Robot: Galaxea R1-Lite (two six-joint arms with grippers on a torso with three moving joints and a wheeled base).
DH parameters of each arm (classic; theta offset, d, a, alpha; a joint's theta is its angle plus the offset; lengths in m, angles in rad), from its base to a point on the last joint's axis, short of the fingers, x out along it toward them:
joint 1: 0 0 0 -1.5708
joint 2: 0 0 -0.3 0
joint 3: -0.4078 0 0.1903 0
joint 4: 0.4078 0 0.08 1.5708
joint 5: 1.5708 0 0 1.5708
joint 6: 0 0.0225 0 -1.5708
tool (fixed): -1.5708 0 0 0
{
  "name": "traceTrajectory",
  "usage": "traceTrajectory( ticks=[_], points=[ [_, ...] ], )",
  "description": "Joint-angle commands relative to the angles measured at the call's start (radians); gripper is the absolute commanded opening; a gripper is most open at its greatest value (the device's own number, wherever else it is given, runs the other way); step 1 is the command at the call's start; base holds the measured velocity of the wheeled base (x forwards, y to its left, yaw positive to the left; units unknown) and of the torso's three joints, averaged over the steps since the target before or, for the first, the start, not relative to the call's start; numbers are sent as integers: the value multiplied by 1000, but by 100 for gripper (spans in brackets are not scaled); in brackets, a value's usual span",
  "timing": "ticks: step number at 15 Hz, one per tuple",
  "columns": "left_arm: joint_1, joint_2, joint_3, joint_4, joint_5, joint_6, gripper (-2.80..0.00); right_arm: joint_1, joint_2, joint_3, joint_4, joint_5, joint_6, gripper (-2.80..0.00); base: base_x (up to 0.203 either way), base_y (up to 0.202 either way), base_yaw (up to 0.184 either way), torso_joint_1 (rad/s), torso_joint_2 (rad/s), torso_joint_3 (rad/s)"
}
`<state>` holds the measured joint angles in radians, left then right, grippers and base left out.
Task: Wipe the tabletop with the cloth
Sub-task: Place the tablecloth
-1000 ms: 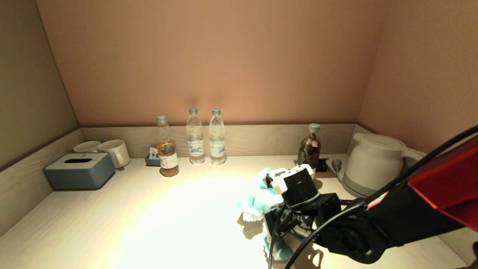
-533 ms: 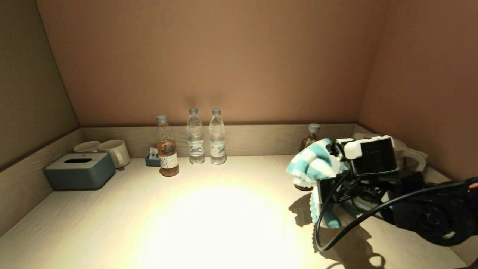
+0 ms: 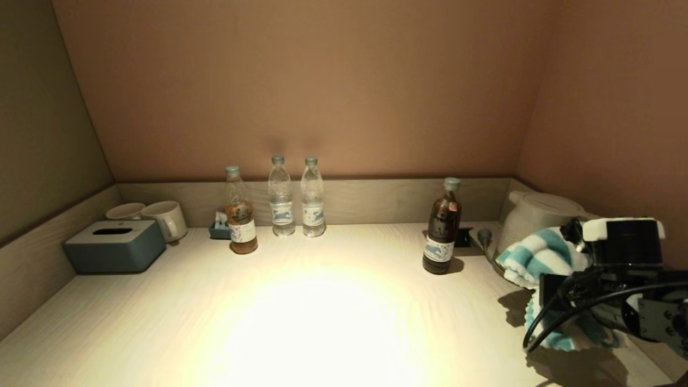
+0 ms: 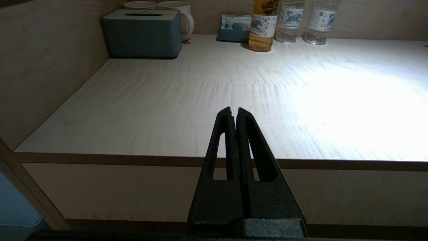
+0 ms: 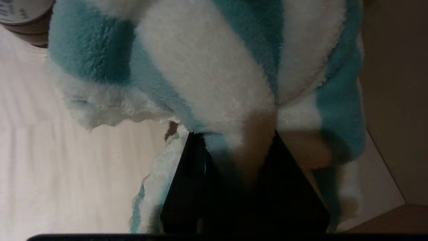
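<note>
**Striped cloth held at the table's right end**

The cloth (image 3: 537, 258) hangs bunched from the right gripper (image 5: 239, 147), whose fingers are clamped on its folds, at about 4 o'clock over the tabletop (image 3: 322, 322); its lower edge hangs above the surface. The kettle (image 3: 537, 220) sits just behind it at 2 o'clock, the dark bottle (image 3: 442, 228) toward 1 o'clock. The left gripper (image 4: 234, 112) is parked off the near edge at 7 o'clock, fingers pressed together on nothing.

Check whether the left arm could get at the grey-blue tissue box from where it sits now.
Probably yes: the left gripper, fingers shut, is parked off the tabletop's front edge, with bare surface between it and the tissue box.
</note>
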<state>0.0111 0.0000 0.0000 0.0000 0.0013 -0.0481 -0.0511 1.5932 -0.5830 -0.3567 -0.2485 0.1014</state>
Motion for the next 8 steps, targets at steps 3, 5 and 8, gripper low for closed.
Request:
traceTrajectory(
  ticks=[3,5,8],
  points=[
    [0,2,0,0,0,-1,-280,-29,4,100,-5,0,9,-280,0,0,0,0,0,0],
    [0,2,0,0,0,-1,-280,-30,14,118,-4,1,12,-280,0,0,0,0,0,0],
    [0,2,0,0,0,-1,-280,-38,24,131,-6,5,12,-280,0,0,0,0,0,0]
  ],
)
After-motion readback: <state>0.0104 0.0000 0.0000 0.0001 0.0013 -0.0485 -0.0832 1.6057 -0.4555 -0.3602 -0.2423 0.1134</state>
